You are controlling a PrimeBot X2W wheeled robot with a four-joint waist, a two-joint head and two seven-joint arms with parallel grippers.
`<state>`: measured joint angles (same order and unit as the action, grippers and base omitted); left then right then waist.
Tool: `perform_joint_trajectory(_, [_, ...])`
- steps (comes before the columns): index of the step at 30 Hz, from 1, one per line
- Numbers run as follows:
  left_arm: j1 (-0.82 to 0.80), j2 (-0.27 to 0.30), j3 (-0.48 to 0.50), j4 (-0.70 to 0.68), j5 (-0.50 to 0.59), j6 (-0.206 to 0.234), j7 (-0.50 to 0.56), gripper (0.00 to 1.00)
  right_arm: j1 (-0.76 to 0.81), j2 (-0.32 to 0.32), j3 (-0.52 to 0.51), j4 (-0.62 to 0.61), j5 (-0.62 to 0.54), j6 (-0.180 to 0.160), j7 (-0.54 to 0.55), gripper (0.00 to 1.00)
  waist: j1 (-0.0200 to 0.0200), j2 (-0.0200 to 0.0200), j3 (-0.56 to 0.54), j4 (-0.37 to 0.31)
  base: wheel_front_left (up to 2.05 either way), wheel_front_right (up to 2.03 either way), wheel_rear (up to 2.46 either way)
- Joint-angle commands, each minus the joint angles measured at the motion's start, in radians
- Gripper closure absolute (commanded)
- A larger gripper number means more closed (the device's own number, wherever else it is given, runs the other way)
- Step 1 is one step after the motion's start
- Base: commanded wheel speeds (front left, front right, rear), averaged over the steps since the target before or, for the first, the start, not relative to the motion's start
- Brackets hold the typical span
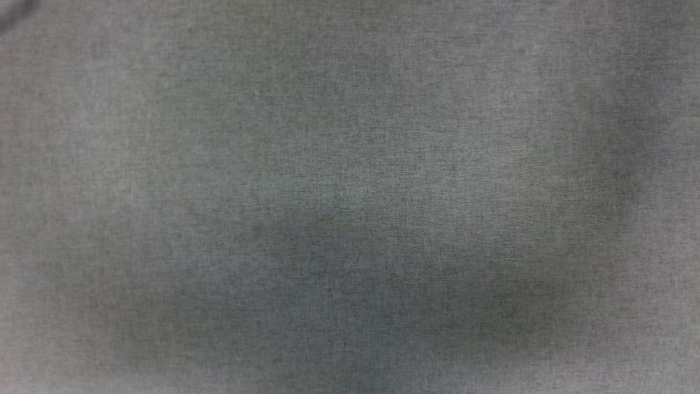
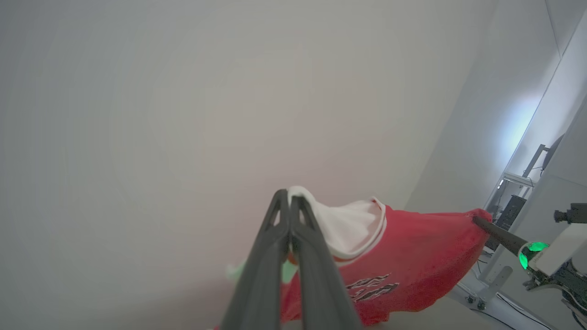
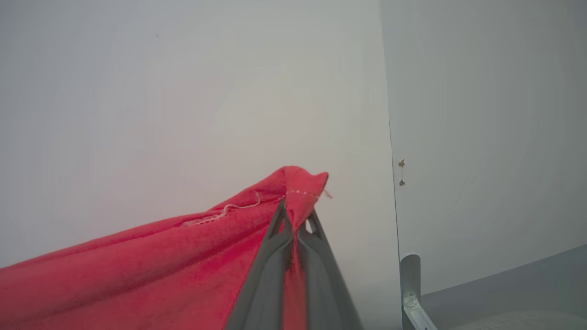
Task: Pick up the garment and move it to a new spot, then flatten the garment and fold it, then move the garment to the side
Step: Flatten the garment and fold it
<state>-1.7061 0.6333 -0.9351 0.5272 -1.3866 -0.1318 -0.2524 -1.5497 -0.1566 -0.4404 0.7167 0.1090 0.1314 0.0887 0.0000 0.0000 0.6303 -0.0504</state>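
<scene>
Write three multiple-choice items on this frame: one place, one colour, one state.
1. Where is the garment? A) folded in a drawer B) stretched between both tools C) on the floor
2. What colour is the fabric at the tips of the left tool? A) white B) black C) blue
3. The right tool is: A) wide open B) shut on the garment C) shut on nothing
Key: B, it spans from tool to tool; A, white cloth sits at its tips; B, red fabric is pinched in it.
</scene>
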Motion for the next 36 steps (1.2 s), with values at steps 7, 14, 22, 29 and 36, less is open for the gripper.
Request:
perform_joint_trajectory(7, [0.273, 0.086, -0.028, -0.212, -0.030, 0.002, -0.012, 1.00, 0.239, -0.061, 0.191, -0.075, 0.191, -0.001, 0.060, 1.00, 0.0000, 0.0000, -0.014, 0.009, 0.00, 0.00, 0.00])
perform_joint_trajectory(14, [0.610, 0.085, 0.129, -0.381, 0.072, 0.002, -0.011, 1.00, 0.562, -0.144, 0.283, -0.305, 0.373, -0.001, 0.180, 1.00, 0.0000, 0.0000, -0.062, 0.029, 0.00, 0.00, 0.00])
perform_joint_trajectory(22, [0.969, 0.068, 0.280, -0.521, 0.268, 0.002, -0.011, 1.00, 0.986, -0.138, 0.254, -0.629, 0.477, -0.001, 0.315, 1.00, 0.0000, 0.0000, -0.118, 0.038, 0.00, 0.00, 0.00])
perform_joint_trajectory(29, [1.207, 0.048, 0.351, -0.596, 0.368, 0.002, -0.011, 1.00, 1.234, -0.074, 0.188, -0.814, 0.485, -0.001, 0.417, 1.00, 0.0000, 0.0000, -0.153, 0.030, 0.00, 0.00, 0.00])
perform_joint_trajectory(36, [1.429, 0.056, 0.409, -0.671, 0.431, 0.002, -0.011, 1.00, 1.412, -0.023, 0.126, -0.927, 0.508, -0.001, 0.491, 1.00, 0.0000, 0.0000, -0.187, 0.026, 0.00, 0.00, 0.00])
